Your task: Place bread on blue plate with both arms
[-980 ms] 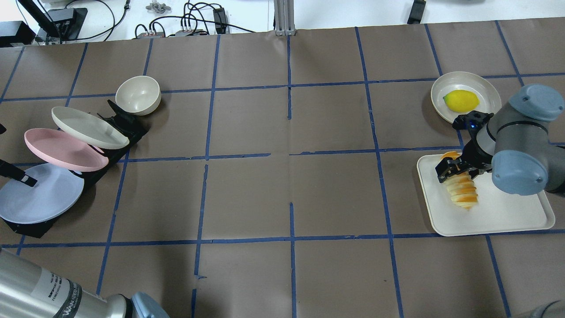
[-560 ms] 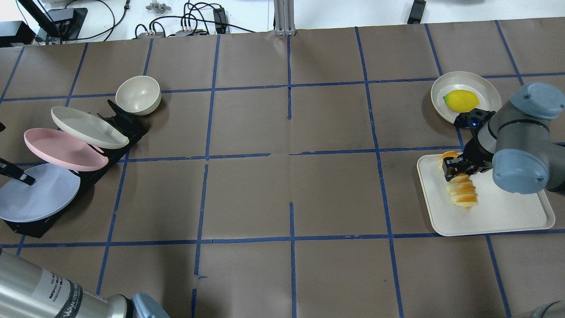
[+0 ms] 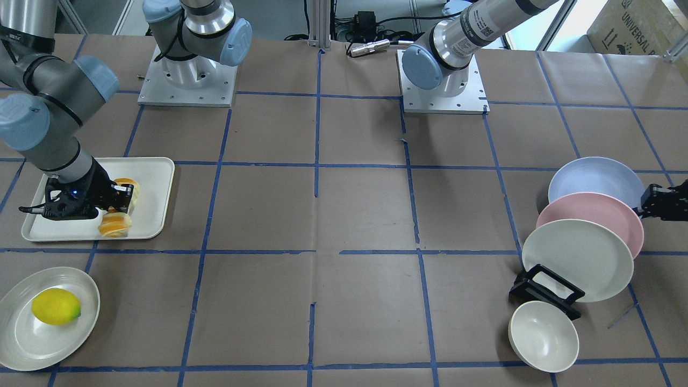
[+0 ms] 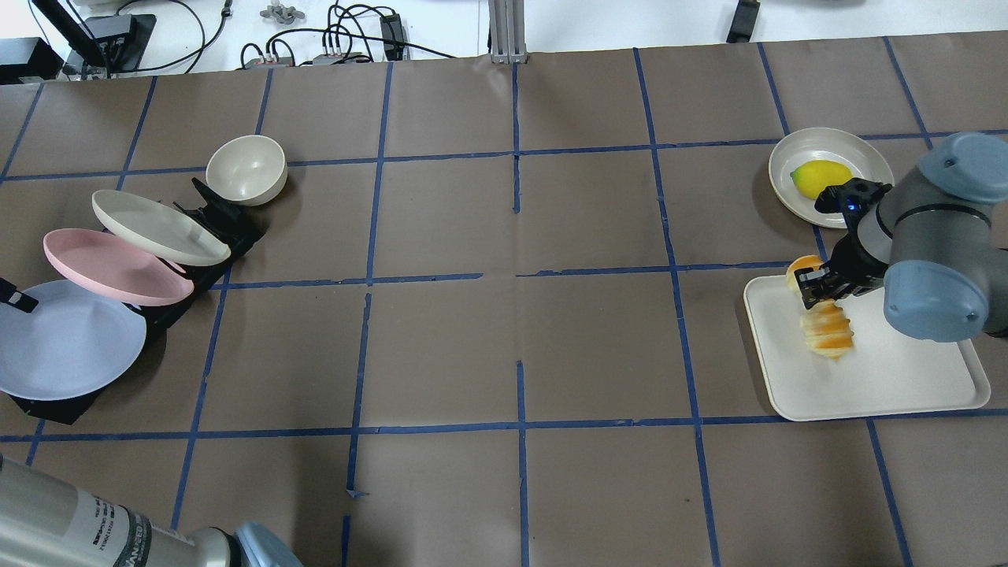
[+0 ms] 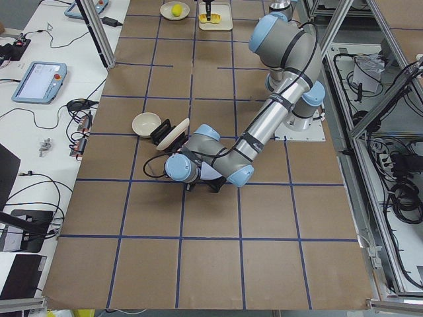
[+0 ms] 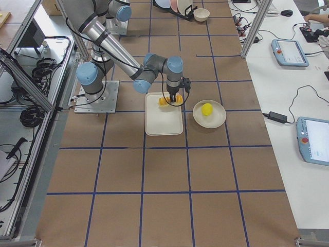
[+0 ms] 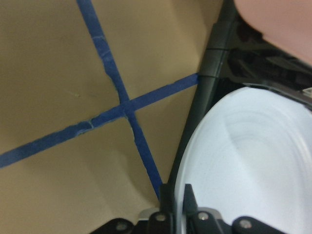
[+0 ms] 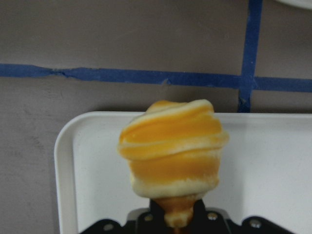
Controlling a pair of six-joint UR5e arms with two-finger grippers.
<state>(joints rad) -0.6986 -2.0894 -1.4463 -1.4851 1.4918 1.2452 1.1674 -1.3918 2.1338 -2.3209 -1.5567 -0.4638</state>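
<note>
The bread [image 4: 827, 332], an orange and cream striped loaf, is in my right gripper [image 4: 815, 287], which is part closed across its middle over the far left part of the white tray [image 4: 906, 378]. It also shows in the front view [image 3: 114, 223] and fills the right wrist view [image 8: 170, 151]. The blue plate [image 4: 71, 346] leans in the nearest slot of the black rack [image 4: 209, 224] at the table's left. My left gripper [image 4: 12, 298] is shut on its outer rim, as the left wrist view [image 7: 174, 200] shows, with the plate [image 7: 253, 170] to its right.
A pink plate [image 4: 114, 268] and a cream plate [image 4: 157, 227] lean in the same rack behind the blue one. A cream bowl [image 4: 246, 169] stands by the rack's far end. A lemon [image 4: 819, 177] lies on a cream plate [image 4: 870, 161] beyond the tray.
My right gripper has closed partway on the bread and risen a little. My left gripper has moved up with the blue plate's rim, and the plate has shifted with it.
</note>
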